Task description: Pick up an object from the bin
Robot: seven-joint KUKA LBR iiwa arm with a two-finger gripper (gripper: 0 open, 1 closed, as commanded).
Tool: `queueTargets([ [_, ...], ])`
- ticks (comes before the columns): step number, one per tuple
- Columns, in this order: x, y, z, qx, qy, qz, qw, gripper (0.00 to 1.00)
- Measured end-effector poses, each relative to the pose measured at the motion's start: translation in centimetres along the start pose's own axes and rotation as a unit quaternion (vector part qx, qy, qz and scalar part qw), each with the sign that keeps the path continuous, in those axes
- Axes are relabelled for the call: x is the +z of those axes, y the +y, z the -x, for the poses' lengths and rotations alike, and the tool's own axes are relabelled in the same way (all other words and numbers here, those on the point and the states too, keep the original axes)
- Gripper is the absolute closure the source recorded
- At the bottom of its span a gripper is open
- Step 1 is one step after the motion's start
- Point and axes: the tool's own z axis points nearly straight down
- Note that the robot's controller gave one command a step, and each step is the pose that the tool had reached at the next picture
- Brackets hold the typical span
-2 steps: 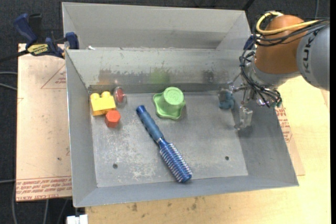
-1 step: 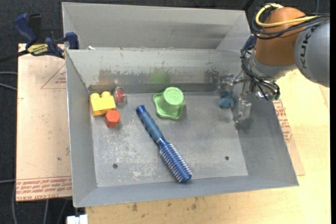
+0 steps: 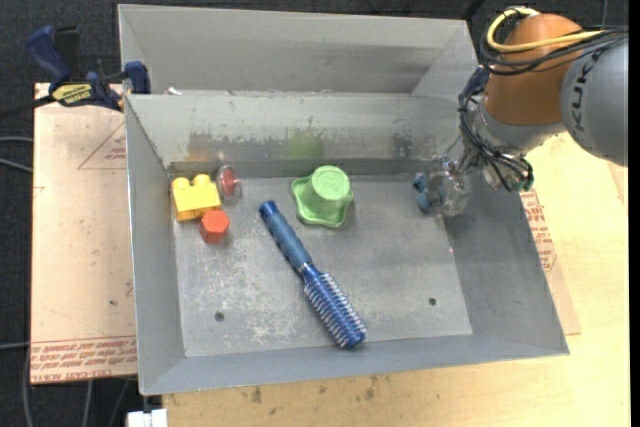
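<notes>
Camera view: hand (image 3: pixel 441 191) low in the bin (image 3: pixel 500 275), near its right wall.

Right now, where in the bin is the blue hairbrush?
In the camera view the blue hairbrush lies slantwise in the middle of the bin, its handle end just left of the green cup, its bristle head toward the near wall.

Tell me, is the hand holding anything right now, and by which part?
Nothing seen in the hand; it hangs over bare bin floor at the right. The green cup and blue brush lie free, left of it in view.
</notes>
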Motion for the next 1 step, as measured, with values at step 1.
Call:
queueTargets([
  [1,-13.97,1.32,-1.43,-0.005,-0.0037,-0.003,1.0000,1.00],
])
